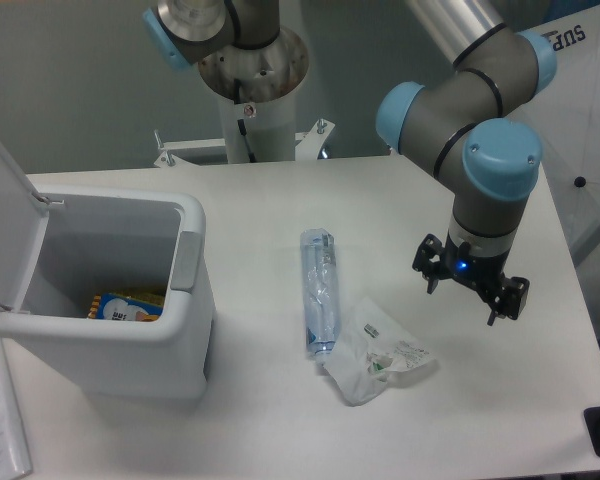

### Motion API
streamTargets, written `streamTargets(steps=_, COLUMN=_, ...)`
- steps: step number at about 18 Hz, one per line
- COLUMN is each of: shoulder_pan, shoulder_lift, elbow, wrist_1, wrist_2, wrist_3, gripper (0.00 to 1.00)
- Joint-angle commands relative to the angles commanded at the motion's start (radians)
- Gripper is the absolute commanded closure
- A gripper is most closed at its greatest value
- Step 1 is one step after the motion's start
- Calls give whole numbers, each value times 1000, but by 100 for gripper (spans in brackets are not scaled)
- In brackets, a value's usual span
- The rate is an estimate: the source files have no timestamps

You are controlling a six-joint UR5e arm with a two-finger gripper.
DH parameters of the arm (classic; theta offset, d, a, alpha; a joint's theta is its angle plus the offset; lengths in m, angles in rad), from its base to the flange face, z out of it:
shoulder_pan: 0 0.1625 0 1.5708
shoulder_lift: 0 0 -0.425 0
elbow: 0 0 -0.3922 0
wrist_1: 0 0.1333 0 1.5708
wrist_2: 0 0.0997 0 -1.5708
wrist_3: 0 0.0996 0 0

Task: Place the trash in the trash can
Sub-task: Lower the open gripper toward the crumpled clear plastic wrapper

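you have the bottle (319, 292) lying flat on the white surface (280, 200), its long axis running almost straight away from the camera, one end toward the robot's base (253, 90) and the other toward the near edge. it is clear bluish plastic, long and narrow, with creases along its body where it is somewhat crushed. which end carries the cap is hard to tell.

touching its near end on the right is the wrapper (378, 360), a crumpled clear film with small green-white print, bunched into an uneven, roughly triangular heap that spreads to the right.

the tool (470, 287) hangs in the air to the right of both pieces, apart from them, nearer the wrapper's right tip than the bottle. its black fingers point down and stand apart with nothing between them; a small blue light shows on the wrist above. the arm (480, 100) is grey with light blue joint caps.

the trash can (120, 300) sits at the left side of the surface, well apart from the bottle. it is smooth white plastic, rectangular with a rounded rim, and a grey latch tab (185, 260) faces the bottle. its flat lid (5, 210) is swung up on the left. inside, on the bottom, you can see a colourful package (125, 306) in blue and orange.
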Motion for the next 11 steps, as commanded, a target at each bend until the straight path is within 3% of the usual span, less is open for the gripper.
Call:
streamTargets(steps=8, shoulder_pan=2, shoulder_lift=-5, elbow=-41, wrist_1=12, wrist_2=-66, wrist_3=-18, gripper=0)
streamTargets(steps=11, shoulder_pan=-5, shoulder_lift=0, elbow=-107, wrist_1=102, wrist_2=-129, wrist_3=-148, gripper=0)
